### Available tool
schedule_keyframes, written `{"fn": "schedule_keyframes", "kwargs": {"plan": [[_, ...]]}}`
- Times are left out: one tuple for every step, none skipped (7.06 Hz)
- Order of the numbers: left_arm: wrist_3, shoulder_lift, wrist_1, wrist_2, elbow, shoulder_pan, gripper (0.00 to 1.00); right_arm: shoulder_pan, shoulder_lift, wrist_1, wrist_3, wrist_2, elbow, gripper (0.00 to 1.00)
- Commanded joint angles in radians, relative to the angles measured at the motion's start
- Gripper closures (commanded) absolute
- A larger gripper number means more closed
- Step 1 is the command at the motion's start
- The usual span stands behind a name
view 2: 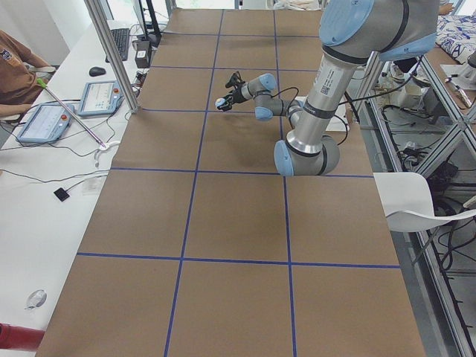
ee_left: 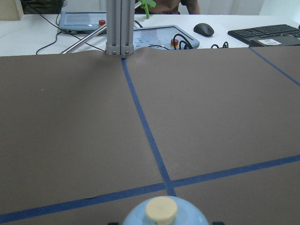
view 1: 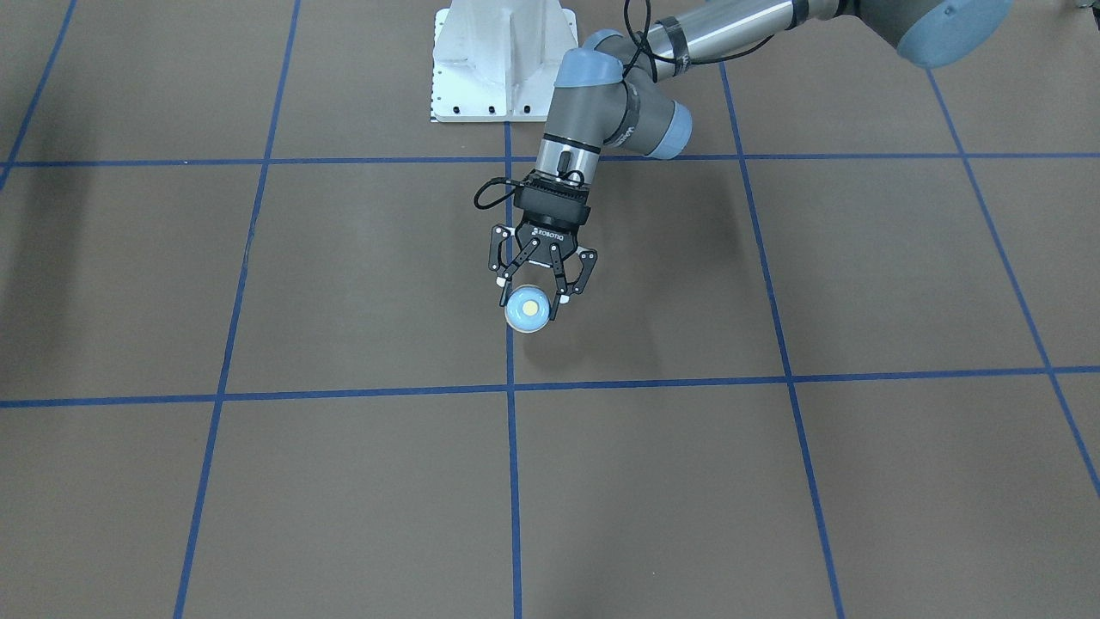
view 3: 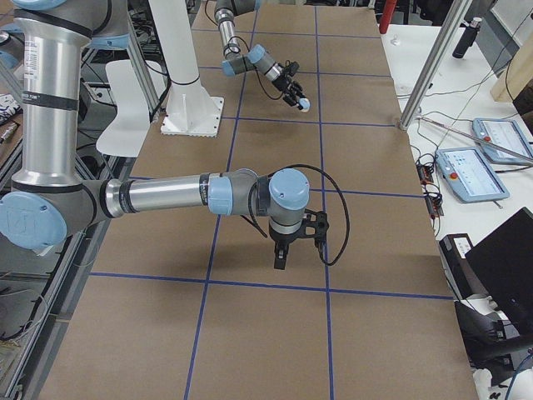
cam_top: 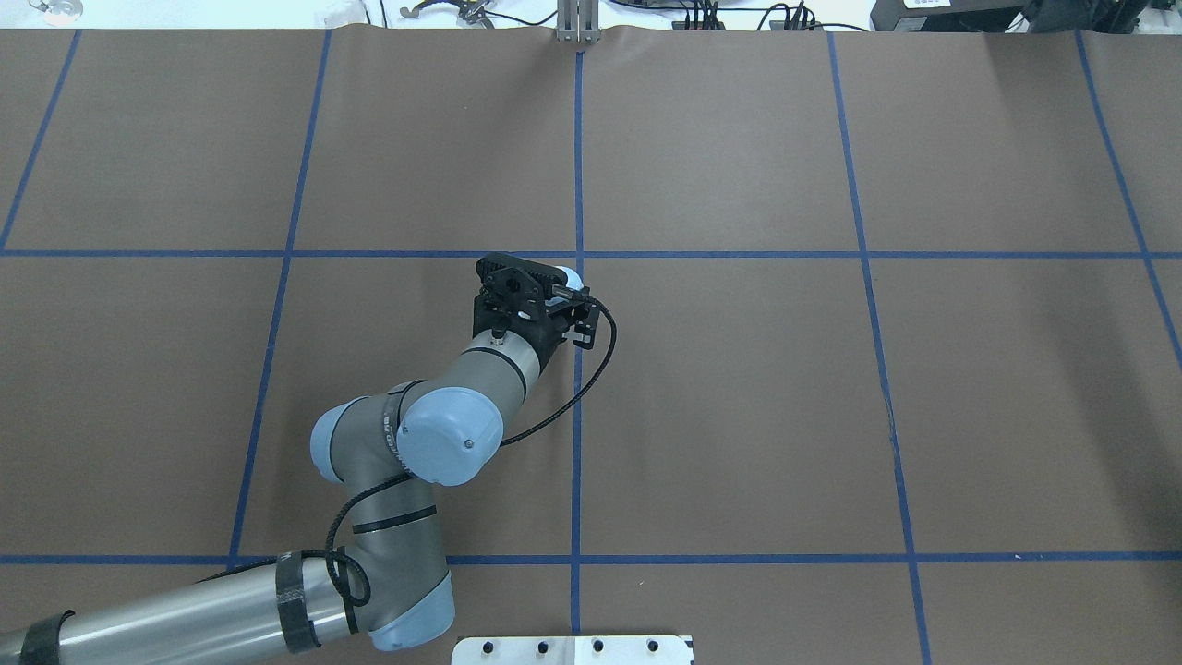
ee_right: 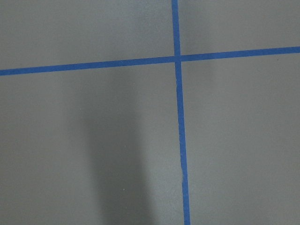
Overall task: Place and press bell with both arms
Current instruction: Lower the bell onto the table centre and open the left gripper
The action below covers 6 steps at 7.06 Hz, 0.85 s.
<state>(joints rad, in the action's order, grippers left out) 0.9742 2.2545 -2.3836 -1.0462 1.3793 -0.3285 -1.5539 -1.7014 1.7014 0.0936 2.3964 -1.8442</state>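
Note:
The light-blue bell (view 1: 527, 309) with its cream button is between the fingers of my left gripper (view 1: 529, 307), which is shut on it close over the brown table near the centre tape line. The bell also shows in the overhead view (cam_top: 571, 275), peeking out past the gripper (cam_top: 545, 288), in the exterior left view (view 2: 220, 105), and at the bottom edge of the left wrist view (ee_left: 161, 213). My right gripper (view 3: 281, 260) hangs pointing down over the table, far from the bell (view 3: 305, 105). It is open.
The white pedestal base (view 1: 503, 60) stands at the robot's side of the table. Blue tape lines (cam_top: 577, 416) divide the brown surface. An aluminium post (ee_left: 119, 28) and teach pendants (view 3: 466, 171) sit beyond the far edge. An operator (view 2: 15, 67) sits there.

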Motion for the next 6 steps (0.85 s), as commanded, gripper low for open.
{"fn": "schedule_keyframes", "kwargs": {"plan": [[-0.028,0.052,-0.104,-0.012,-0.113,0.005,1.0,0.0,-0.004,0.003,0.0,0.0,-0.007,0.0],[-0.028,0.078,-0.104,-0.021,-0.124,0.005,1.0,0.0,-0.003,0.003,0.0,0.0,-0.006,0.0],[-0.028,0.092,-0.104,-0.038,-0.128,0.006,1.0,0.0,-0.003,0.003,0.0,0.0,-0.007,0.0],[-0.028,0.102,-0.104,-0.043,-0.146,0.017,1.0,-0.002,-0.004,0.004,0.0,0.0,-0.009,0.0],[-0.028,0.114,-0.103,-0.04,-0.163,0.022,1.0,-0.002,-0.006,0.004,0.0,0.0,-0.006,0.0],[-0.028,0.128,-0.103,-0.034,-0.184,0.029,1.0,-0.002,-0.006,0.004,0.0,0.0,-0.009,0.0]]}}
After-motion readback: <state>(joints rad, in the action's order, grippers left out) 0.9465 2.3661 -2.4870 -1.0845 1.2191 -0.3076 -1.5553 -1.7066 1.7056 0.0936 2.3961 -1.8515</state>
